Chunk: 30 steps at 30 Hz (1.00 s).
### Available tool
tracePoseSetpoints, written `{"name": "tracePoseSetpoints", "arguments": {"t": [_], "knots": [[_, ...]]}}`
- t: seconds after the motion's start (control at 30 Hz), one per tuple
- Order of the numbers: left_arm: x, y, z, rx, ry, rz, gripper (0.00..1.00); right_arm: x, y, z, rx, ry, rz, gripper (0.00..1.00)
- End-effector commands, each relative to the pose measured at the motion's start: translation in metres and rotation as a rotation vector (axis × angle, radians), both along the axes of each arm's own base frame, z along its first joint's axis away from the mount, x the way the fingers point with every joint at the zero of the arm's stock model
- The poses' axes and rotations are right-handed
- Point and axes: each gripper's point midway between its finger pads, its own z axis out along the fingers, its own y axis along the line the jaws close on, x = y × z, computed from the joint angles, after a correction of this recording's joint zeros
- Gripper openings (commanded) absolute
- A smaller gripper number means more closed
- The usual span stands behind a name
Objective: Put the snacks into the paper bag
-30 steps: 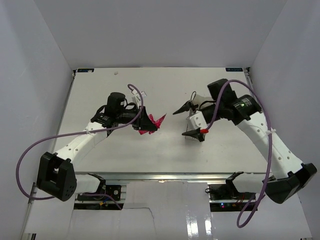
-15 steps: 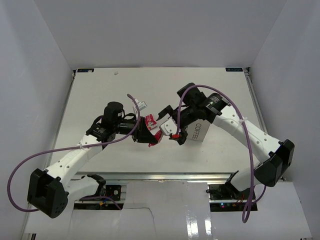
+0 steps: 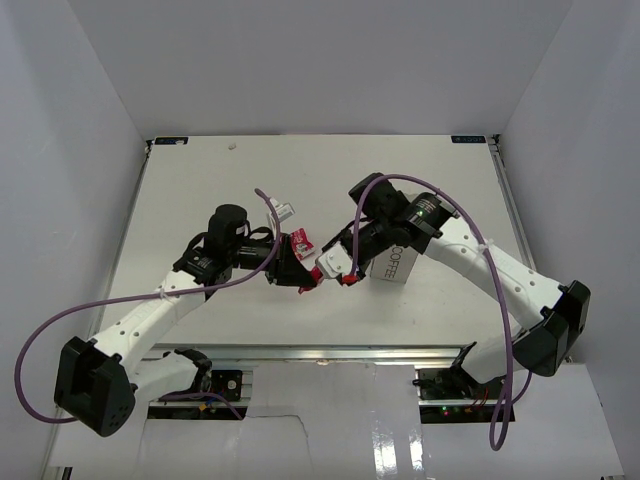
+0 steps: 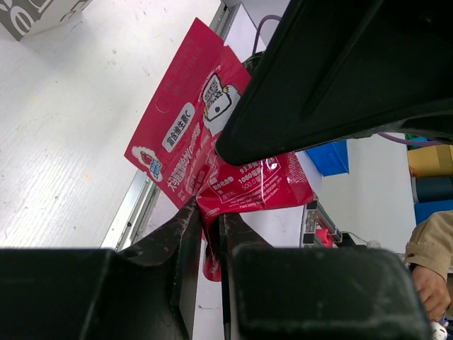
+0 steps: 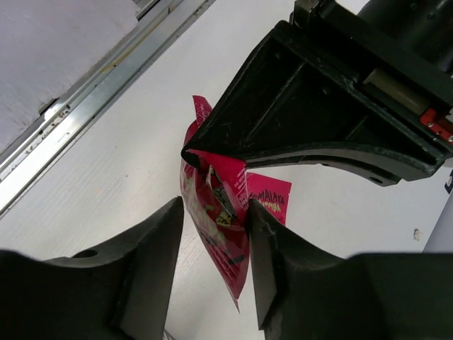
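Observation:
One red-pink snack hangs in the air over the table's middle. My left gripper [image 3: 289, 268] is shut on its lower edge; in the left wrist view [image 4: 210, 212] one packet, part flat and part crumpled, rises from its fingers. My right gripper [image 3: 335, 264] faces it from the right. Its fingers straddle the red packet [image 5: 221, 225]: one finger [image 5: 272, 248] touches it, the other stands off with a gap, so the gripper [image 5: 214, 212] is open. The packet's flat end shows behind. The white paper bag [image 3: 396, 264] lettered COFFEE stands just right of the right gripper.
The table's front metal rail [image 5: 92, 106] runs close below both grippers. White side walls [image 3: 70, 170] enclose the table. Purple cables [image 3: 110, 300] loop off both arms. Beyond the table edge, the left wrist view shows a blue bin [image 4: 329, 156] and a person's hand [image 4: 427, 283].
My right arm has swung left from the bag to the packet in the left gripper, and its jaws have narrowed around it. The left arm shifted slightly toward the front.

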Motion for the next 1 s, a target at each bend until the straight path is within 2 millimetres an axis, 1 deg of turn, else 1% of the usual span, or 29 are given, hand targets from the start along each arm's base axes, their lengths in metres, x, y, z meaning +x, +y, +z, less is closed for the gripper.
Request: {"name": "tracePoseSetpoints", "arguments": {"t": [0.0,0.07,0.17,0.2,0.23,0.27,0.3,0.33,0.37,0.43,0.47,0.6,0.63,0.7,0.73,0.8,0.83,0.87,0.9,0.93,0.97], "knots": [[0.001,-0.002,0.006,-0.027,-0.037,-0.001,0.00,-0.014,-0.003,0.005,0.019,0.038,0.014,0.43],[0.001,-0.002,0.007,-0.029,-0.037,-0.003,0.00,-0.014,-0.003,0.003,0.013,0.045,0.007,0.39],[0.002,-0.003,0.010,-0.036,-0.044,-0.007,0.01,-0.009,-0.001,0.001,0.010,0.045,-0.012,0.32],[0.002,-0.004,0.011,-0.038,-0.046,-0.010,0.02,-0.009,0.000,0.001,0.011,0.045,-0.014,0.26],[0.003,-0.004,0.012,-0.039,-0.048,-0.008,0.02,-0.007,0.000,0.002,0.010,0.047,-0.024,0.14],[0.003,-0.004,0.012,-0.038,-0.047,-0.008,0.04,-0.007,0.001,0.003,0.012,0.047,-0.030,0.10],[0.004,-0.004,0.012,-0.039,-0.048,-0.008,0.06,-0.005,0.002,0.004,0.017,0.042,-0.034,0.08],[0.004,-0.004,0.013,-0.040,-0.051,-0.008,0.09,-0.004,0.002,0.006,0.020,0.039,-0.036,0.08],[0.005,-0.004,0.014,-0.041,-0.056,-0.001,0.18,-0.005,0.002,0.006,0.019,0.040,-0.037,0.08],[0.007,-0.004,0.017,-0.043,-0.067,0.009,0.29,-0.005,0.002,0.008,0.025,0.039,-0.037,0.08],[0.008,-0.004,0.018,-0.044,-0.074,0.015,0.40,-0.005,0.001,0.010,0.026,0.036,-0.041,0.08],[0.016,-0.002,0.042,-0.065,-0.169,0.081,0.59,-0.003,-0.005,0.016,0.039,0.024,-0.064,0.08],[0.019,-0.002,0.053,-0.074,-0.203,0.094,0.62,0.001,-0.009,0.023,0.054,0.020,-0.083,0.08],[0.022,0.001,0.067,-0.086,-0.272,0.119,0.69,0.005,-0.017,0.035,0.086,0.025,-0.111,0.08],[0.025,0.002,0.079,-0.092,-0.307,0.130,0.70,0.015,-0.024,0.044,0.105,0.018,-0.145,0.08],[0.028,0.004,0.090,-0.093,-0.364,0.147,0.72,0.022,-0.033,0.058,0.143,0.006,-0.171,0.08],[0.031,0.006,0.094,-0.084,-0.384,0.170,0.74,0.029,-0.045,0.068,0.162,-0.009,-0.210,0.08],[0.033,0.007,0.102,-0.086,-0.419,0.179,0.74,0.032,-0.050,0.078,0.182,-0.028,-0.229,0.08],[0.035,0.008,0.105,-0.082,-0.435,0.189,0.77,0.035,-0.056,0.085,0.197,-0.040,-0.244,0.08],[0.040,0.010,0.104,-0.062,-0.439,0.216,0.77,0.042,-0.068,0.095,0.218,-0.069,-0.286,0.08],[0.042,0.011,0.102,-0.050,-0.445,0.224,0.77,0.044,-0.075,0.103,0.230,-0.092,-0.309,0.08]]}}
